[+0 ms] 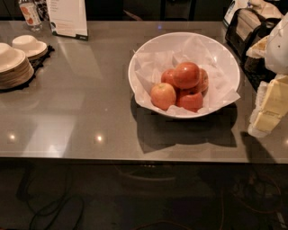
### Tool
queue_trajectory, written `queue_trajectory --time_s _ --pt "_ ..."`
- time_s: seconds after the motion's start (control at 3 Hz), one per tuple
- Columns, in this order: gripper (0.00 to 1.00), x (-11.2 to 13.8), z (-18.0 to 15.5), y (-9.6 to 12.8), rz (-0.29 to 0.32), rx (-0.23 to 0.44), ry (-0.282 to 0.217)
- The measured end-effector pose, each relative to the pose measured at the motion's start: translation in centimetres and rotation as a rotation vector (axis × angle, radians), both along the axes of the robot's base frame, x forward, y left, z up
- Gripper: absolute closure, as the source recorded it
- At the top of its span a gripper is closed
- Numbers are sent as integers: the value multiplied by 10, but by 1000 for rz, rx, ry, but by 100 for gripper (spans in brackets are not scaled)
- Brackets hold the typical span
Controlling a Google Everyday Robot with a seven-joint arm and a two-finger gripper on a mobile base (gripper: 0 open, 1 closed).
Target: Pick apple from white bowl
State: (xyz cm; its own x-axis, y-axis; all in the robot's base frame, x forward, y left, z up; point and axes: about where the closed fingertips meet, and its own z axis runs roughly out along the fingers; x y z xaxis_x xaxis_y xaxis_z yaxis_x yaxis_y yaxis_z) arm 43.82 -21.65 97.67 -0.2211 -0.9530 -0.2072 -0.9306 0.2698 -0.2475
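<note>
The white bowl [223, 50], wide, shallow and lined with crinkled white paper, stands on the grey counter right of centre. Several apples are piled in it. The apple [186, 75], round, glossy and evenly red-orange, sits on top of the pile. A paler yellow-pink apple [163, 95] lies at the front left, and another red one [191, 100] at the front. My gripper [269, 108], white and pale yellow, hangs at the right edge of the view. It is to the right of the bowl, apart from it, over the counter's right end.
Stacked beige bowls and plates [15, 63] sit on a dark mat at the far left. A sign card [67, 18] and a bottle [30, 13] stand at the back left. Dark baskets with wrapped items [245, 27] are at the back right. The counter's front edge [126, 157] runs across the view, with cables on the floor below it.
</note>
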Motion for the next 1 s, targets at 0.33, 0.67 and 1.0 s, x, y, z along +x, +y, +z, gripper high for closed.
queue_trajectory --time_s 0.33,0.67,1.0 --pt "0 2 2 1 3 1 -11" --pt "0 21 7 14 19 58 -44" --pt "0 49 5 42 73 131 -56"
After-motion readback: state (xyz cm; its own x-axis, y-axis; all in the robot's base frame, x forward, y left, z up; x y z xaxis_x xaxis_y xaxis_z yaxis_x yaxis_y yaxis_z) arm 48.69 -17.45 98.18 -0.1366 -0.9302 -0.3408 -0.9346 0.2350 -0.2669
